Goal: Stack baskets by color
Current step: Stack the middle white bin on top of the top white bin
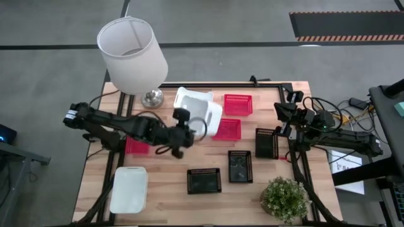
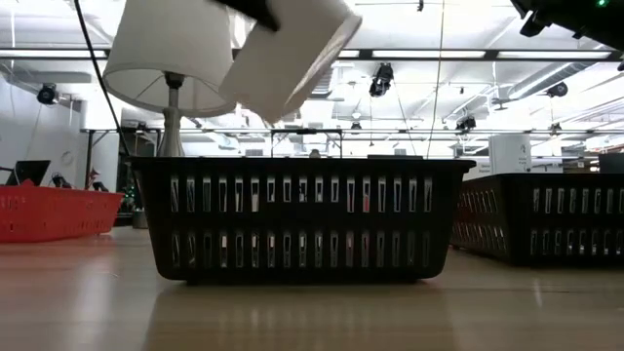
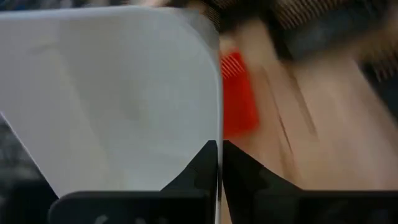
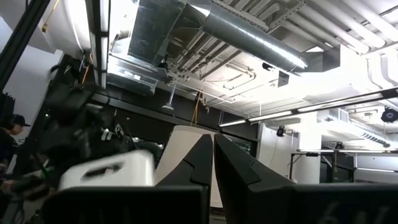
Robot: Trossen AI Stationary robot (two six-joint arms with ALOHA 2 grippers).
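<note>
Tabletop (image 1: 164,202) carries three red baskets (image 1: 238,104); three black (image 1: 204,180); three white (image 1: 129,188).

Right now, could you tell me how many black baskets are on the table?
3 black baskets in a diagonal row: leftmost, middle, rightmost beside the right arm. None appear hidden.

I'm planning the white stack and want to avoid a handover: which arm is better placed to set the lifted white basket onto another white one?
Left. The left gripper is shut on the raised white basket mid-table. The right gripper is shut, empty, near the right edge.
</note>
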